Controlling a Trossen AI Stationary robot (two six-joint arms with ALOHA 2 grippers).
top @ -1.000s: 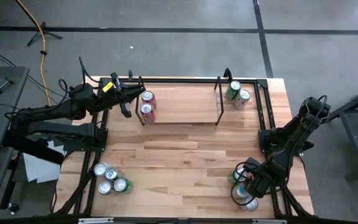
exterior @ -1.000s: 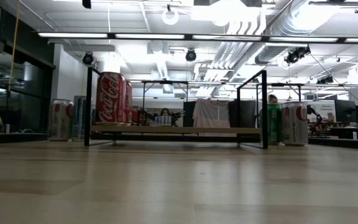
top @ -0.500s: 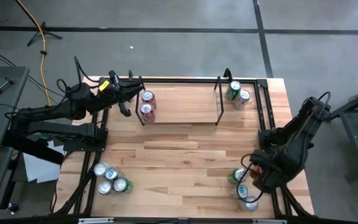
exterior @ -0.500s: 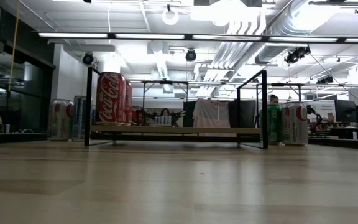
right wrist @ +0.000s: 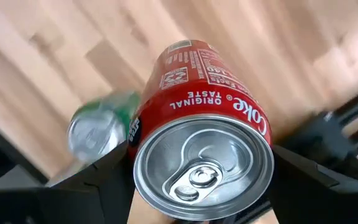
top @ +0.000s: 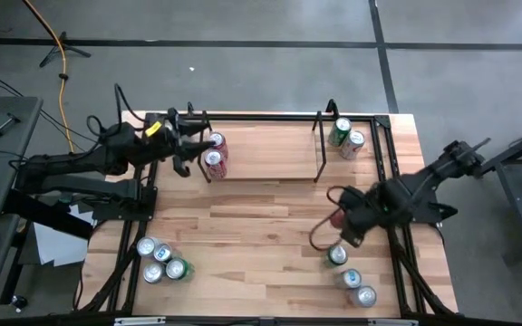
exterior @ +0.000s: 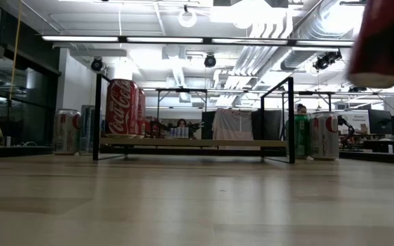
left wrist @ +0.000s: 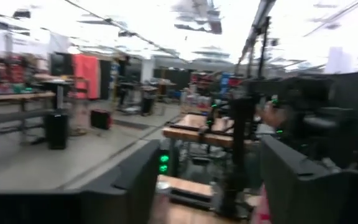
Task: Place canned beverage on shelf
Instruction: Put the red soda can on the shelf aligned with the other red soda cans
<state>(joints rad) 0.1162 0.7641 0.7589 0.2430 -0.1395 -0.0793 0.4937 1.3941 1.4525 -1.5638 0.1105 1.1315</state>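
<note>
My right gripper [top: 338, 219] is shut on a red cola can [right wrist: 204, 124] and holds it in the air over the table's right half; the low view shows the can [exterior: 382, 41] high at the right. The shelf [top: 261, 177] stands at the far middle of the table. Two red cans [top: 213, 150] stand upright on its left end. My left gripper [top: 188, 145] hovers open just left of those cans, with nothing between its fingers [left wrist: 129, 186]. My right gripper pinches the red can's side wall [right wrist: 261, 134] just below the top rim, one finger [right wrist: 98, 186] on each side. The fingers come from above, slanting down along the can. The can hangs clear of the table, its top toward the wrist, slightly tilted.
A green and a silver can [top: 345, 138] stand right of the shelf at the far right. Three cans [top: 350, 275] stand near right, under my right arm. Several cans [top: 159, 259] cluster near left. A black frame [top: 383, 154] edges the table.
My right gripper has risen from the near-right cans with the red can and carried it toward the table's middle and far edge; the can is now lifted clear. My left gripper has opened beside the shelf's left end.
</note>
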